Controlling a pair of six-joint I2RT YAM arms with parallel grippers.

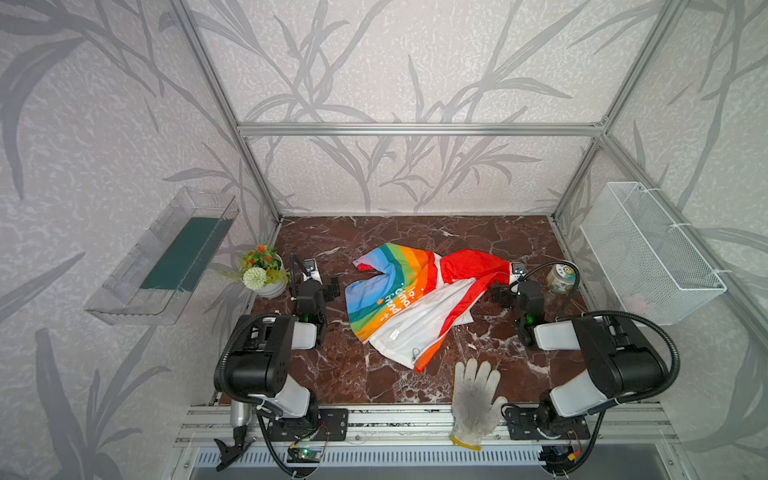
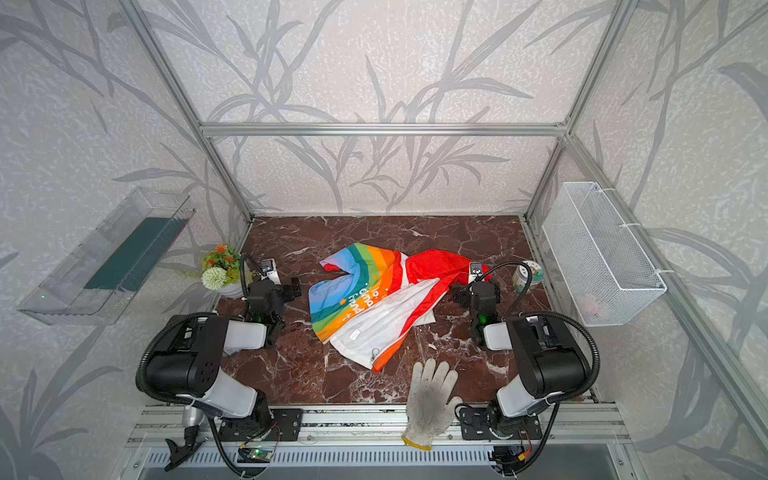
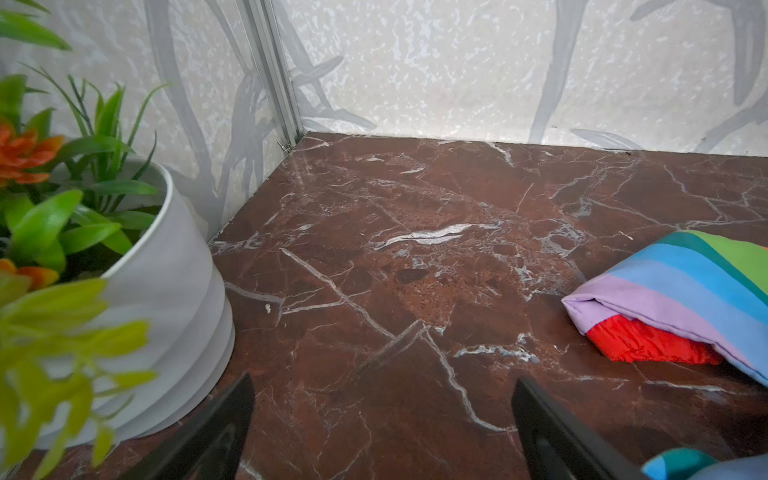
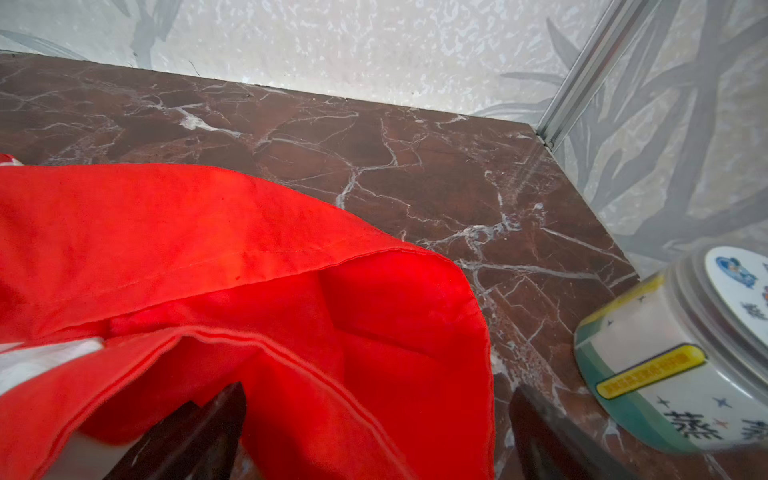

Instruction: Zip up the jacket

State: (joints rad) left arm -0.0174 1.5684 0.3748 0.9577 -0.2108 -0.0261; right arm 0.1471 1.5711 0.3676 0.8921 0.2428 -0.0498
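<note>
**Zipping the Jacket: Approach and First Grasp**

The jacket [image 1: 415, 299] is lying crumpled at the middle of the counter [image 1: 374, 232]. Its rainbow panel is facing the left arm, its red hood is facing the right arm, and white lining is showing between them. The ring pull [image 1: 414, 353] is resting exposed at the near hem corner.

The left end effector [image 3: 383, 381] is hovering over bare marble just beside the rainbow edge, jaws spread and gripping nothing. The right end effector [image 4: 377, 388] is hovering above the red hood, jaws likewise spread, with no cloth pinched.

The task appears to be only beginning, as the front is lying open.

1. Flatten the two front edges first, since thin fabric is likely to bunch under the slider.
2. Anchor the hem just below the slider with one end effector.
3. Pinch the ring pull with the other and draw it along the tooth line, keeping the cloth taut.
4. Avoid the work glove [image 1: 476, 399], which is lying near the ring pull.
</note>
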